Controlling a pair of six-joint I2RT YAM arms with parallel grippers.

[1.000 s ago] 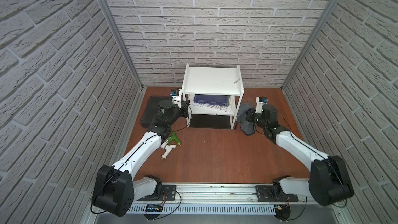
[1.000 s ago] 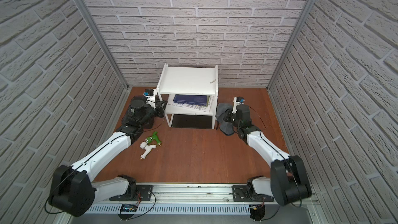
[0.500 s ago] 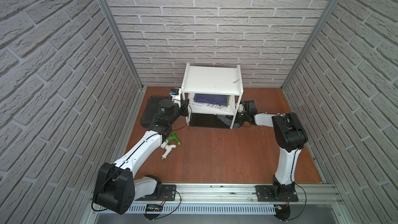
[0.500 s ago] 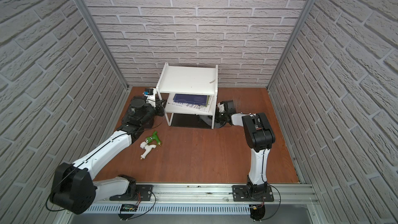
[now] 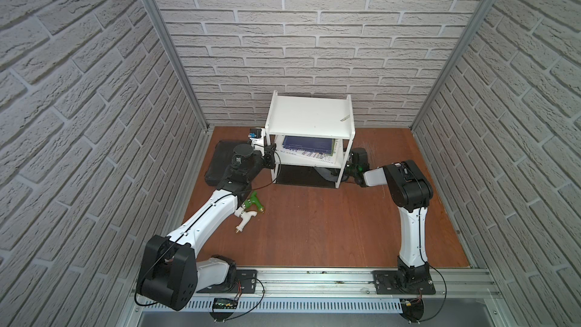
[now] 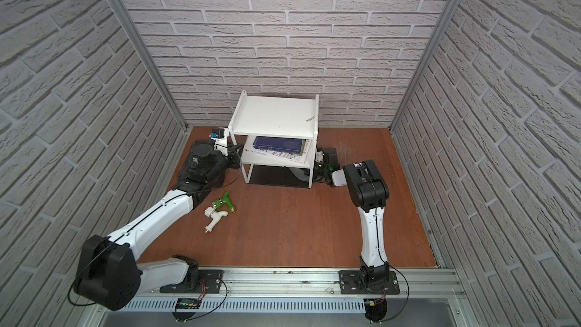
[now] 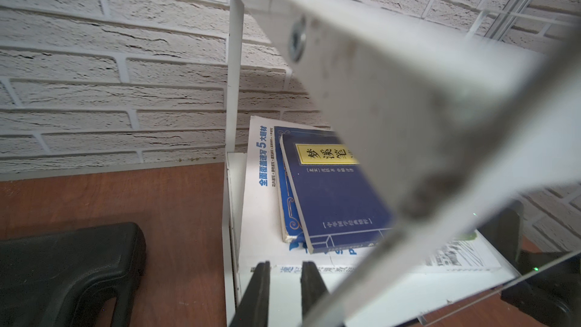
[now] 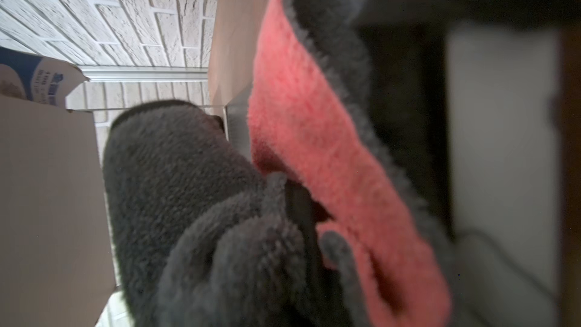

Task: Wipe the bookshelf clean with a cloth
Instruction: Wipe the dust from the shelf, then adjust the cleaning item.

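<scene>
A black case lies far left on the brown desk. Beside it, the left hand sits at the left edge of the lower board of the white bookshelf. Its fingers are slightly apart; whether they pinch anything cannot be told. Under that board the grey-and-pink cloth is bunched, clamped in the closed right hand, which reaches in from the shelf's right side.

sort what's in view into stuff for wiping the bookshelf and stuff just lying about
For the job:
- bookshelf
- cloth

Just lying about:
- black case
- green and white tap on the desk
- books on the lower board
</scene>
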